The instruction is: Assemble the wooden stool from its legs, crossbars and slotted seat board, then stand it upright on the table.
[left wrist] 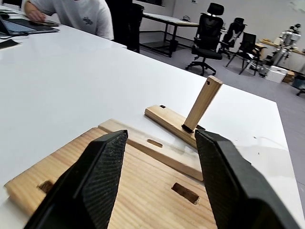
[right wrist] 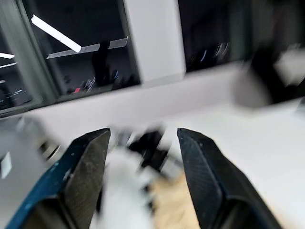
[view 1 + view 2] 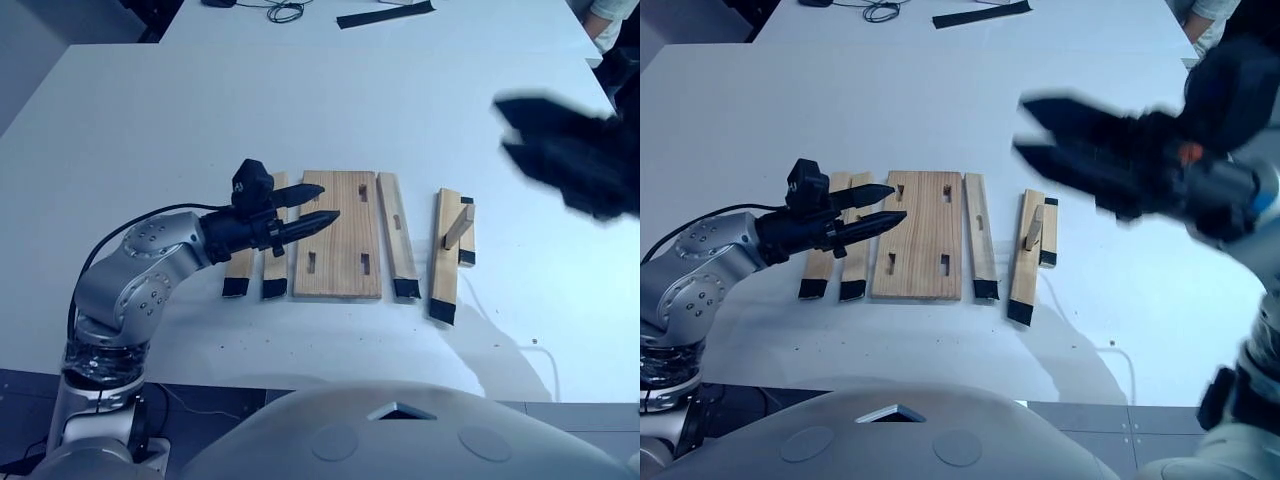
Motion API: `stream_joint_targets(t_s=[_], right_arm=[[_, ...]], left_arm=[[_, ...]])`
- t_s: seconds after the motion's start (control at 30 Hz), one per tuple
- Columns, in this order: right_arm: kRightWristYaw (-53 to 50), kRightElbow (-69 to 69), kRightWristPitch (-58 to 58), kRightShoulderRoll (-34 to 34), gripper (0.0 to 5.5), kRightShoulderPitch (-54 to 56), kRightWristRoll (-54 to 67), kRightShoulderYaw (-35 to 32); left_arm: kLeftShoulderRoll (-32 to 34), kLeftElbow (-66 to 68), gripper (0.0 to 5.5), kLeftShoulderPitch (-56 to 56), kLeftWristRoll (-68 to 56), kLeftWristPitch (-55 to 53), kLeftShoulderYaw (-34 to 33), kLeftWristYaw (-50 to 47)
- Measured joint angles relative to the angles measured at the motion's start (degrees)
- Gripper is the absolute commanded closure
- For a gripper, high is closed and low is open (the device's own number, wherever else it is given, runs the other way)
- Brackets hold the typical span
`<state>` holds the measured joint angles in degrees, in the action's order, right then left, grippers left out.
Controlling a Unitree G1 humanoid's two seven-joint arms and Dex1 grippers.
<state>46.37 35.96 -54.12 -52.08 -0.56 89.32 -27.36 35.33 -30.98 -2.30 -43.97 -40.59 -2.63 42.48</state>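
Raised close to the head camera, the right gripper hangs over the right side of the table, fingers spread and empty. The slotted seat board lies flat mid-table, with a pair of legs just beside its left edge and a third leg beside its right. Farther right, a fourth leg carries a crossbar standing tilted in its slot. The left gripper hovers over the board's left edge, jaws parted, holding nothing. Assembly looks barely started; I'd press that crossbar square and fully home before adding another leg
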Motion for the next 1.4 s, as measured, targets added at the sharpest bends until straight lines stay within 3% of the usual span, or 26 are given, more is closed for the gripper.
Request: stream_joint_targets(t_s=[0.17,0.43,0.5,0.77,0.9,1.13,1.27,1.4], right_arm=[[12.1,4.4,1.6,-2.8,2.89,-16.5,-18.3,4.8],[12.9,-0.6,24.6,-2.5,2.89,-22.7,-59.8,32.0],[12.9,-2.8,27.6,-2.1,2.89,-23.6,-63.7,34.5],[12.6,-8.5,34.8,-1.6,2.89,-23.0,-69.7,35.7],[12.6,-9.2,35.9,-1.8,2.89,-23.2,-69.6,33.2],[15.0,-6.2,34.4,-3.4,2.89,-26.4,-65.6,26.2],[14.1,-1.9,30.1,-3.2,2.89,-27.1,-58.9,18.4],[1.9,1.2,25.3,0.6,2.72,-27.2,-62.2,13.5]], left_arm=[[0.0,-0.3,2.87,1.2,0.0,0.2,-0.3,0.0],[-0.1,-0.1,2.87,0.5,0.1,0.2,0.2,0.1],[-0.1,0.0,2.87,0.3,0.1,0.2,0.4,0.1],[0.0,0.1,2.87,0.0,0.1,0.2,0.5,0.2],[0.0,0.1,2.87,0.0,0.1,0.2,0.5,0.3],[0.2,-0.3,2.87,1.0,0.1,0.2,0.1,0.2],[0.2,-0.8,2.87,1.5,0.1,0.2,0.0,0.1],[0.2,-1.4,2.87,3.4,0.1,0.5,-1.2,-0.1]])
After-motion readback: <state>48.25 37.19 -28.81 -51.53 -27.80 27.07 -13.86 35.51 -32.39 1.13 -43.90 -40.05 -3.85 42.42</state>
